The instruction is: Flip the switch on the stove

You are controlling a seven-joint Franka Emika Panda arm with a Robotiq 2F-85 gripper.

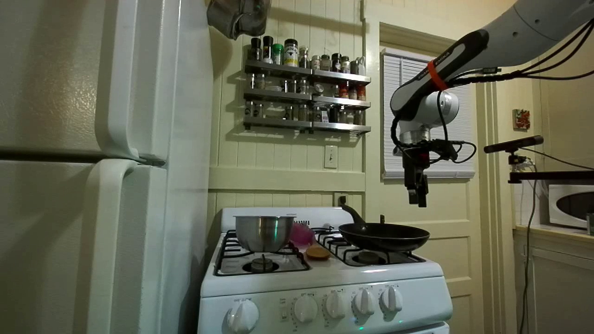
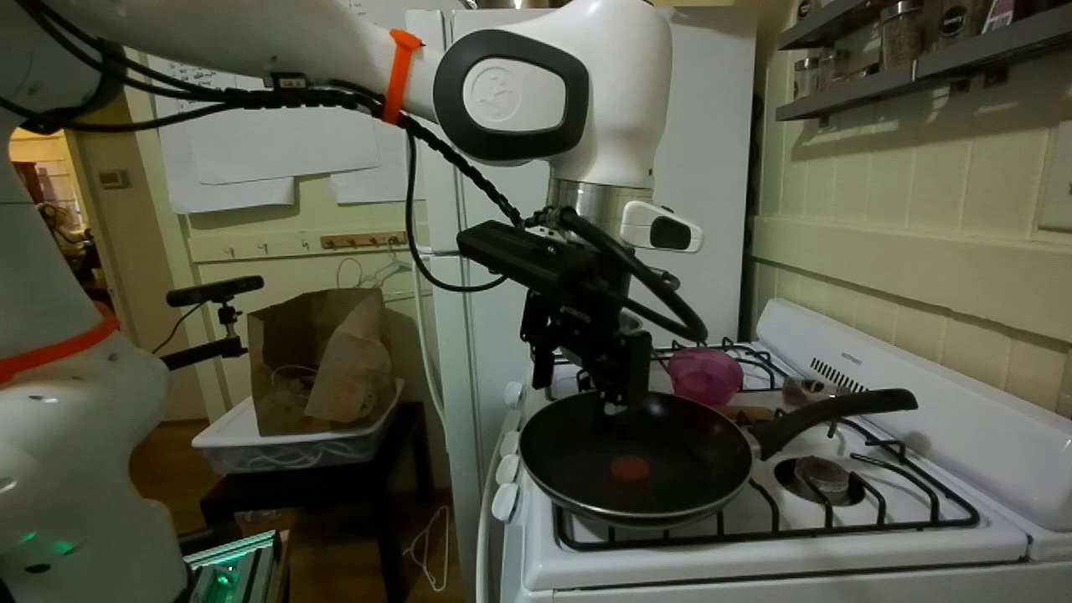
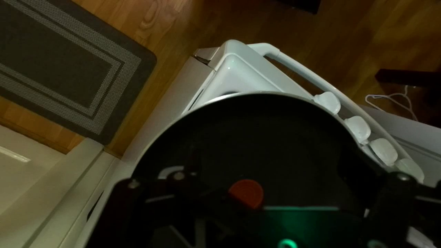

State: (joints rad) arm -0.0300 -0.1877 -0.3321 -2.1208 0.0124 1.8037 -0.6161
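Hanging above the dark skillet (image 1: 383, 237) with the end effector (image 1: 417, 198) spread, holding nothing. Aim for the stove (image 1: 334, 278), right of the refrigerator (image 1: 83, 139) in an exterior view: probably the switch (image 1: 284, 313) (near side, between the two leftmost knobs (image 1: 305, 309)). Could knock the skillet if lowered straight, or turn a knob if aimed wide.

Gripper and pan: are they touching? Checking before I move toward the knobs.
Apart. In an exterior view, the gripper hangs above the pan, and a strip of the door shows plainly between them.
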